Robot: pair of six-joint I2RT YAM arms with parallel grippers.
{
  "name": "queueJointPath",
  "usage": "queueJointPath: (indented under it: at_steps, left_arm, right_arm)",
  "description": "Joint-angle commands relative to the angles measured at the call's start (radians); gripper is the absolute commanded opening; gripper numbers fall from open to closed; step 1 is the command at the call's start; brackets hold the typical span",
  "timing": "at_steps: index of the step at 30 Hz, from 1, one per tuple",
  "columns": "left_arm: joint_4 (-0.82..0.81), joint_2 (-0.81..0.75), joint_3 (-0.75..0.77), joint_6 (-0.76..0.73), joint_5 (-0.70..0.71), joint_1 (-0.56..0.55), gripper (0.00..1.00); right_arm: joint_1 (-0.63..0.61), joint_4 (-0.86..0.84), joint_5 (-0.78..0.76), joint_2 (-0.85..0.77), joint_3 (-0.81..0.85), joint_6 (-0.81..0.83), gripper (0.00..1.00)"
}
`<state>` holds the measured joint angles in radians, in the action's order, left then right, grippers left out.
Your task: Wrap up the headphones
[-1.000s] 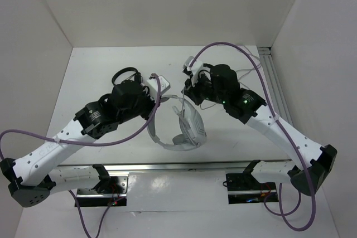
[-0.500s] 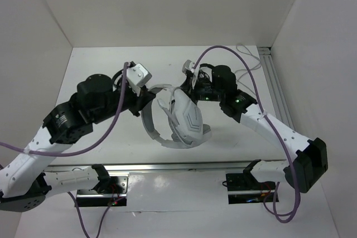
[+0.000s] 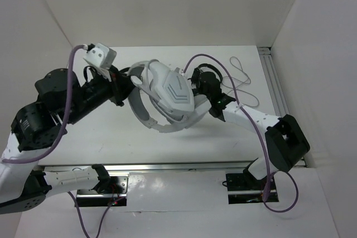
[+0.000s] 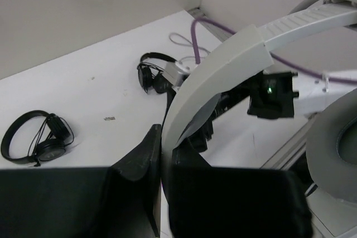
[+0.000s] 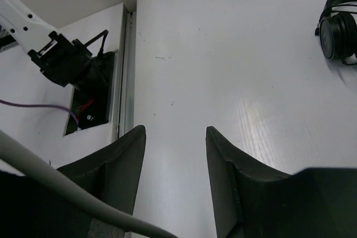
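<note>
The left gripper (image 3: 129, 82) is clamped tight on the wide headband (image 4: 223, 65) of the headphones (image 3: 167, 90). Its two black fingers (image 4: 139, 165) pinch the pale band edge-on, and the set hangs up off the table (image 3: 111, 137) between the two arms. One white ear cup (image 3: 170, 93) faces upward, and a grey ear pad (image 4: 334, 149) shows at the right of the left wrist view. The right gripper (image 5: 174, 132) stands well open with nothing between its fingers (image 5: 125, 160), only bare table beneath. A pale curved strip (image 5: 56, 190) crosses in front of its left finger, and I cannot tell whether it touches. From above this gripper is tucked behind the ear cup. The thin grey cable (image 3: 240, 76) lies looped on the table towards the far right. A small pair of black headphones (image 4: 36, 137) lies flat on the table, with a second black pair (image 4: 152, 71) further off. Compared with a second ago, the headphones have come up from the near middle of the table. They now sit higher and further back in the overhead view, turned so the cup faces up. The left arm has drawn back to the left, carrying the band with it. The right arm has folded in lower, its elbow now close to the front rail.
</note>
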<state>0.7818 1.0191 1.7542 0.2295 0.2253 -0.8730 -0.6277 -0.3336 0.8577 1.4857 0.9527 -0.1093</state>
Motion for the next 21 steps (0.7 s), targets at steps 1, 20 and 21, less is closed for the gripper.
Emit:
queueJointPath:
  at_steps: [1, 20, 21]
  left_arm:
    - [-0.11, -0.01, 0.068, 0.143, 0.173, -0.004, 0.0]
    - [0.074, 0.415, 0.401, 0.274, 0.313, 0.45, 0.0]
    - [0.083, 0.429, 0.401, 0.289, 0.304, 0.486, 0.0]
  right_arm:
    - [0.006, -0.238, 0.052, 0.004, -0.048, -0.099, 0.53]
    - [-0.181, -0.316, -0.075, -0.111, -0.321, -0.117, 0.04]
    - [-0.22, -0.28, -0.104, -0.136, -0.334, -0.1, 0.04]
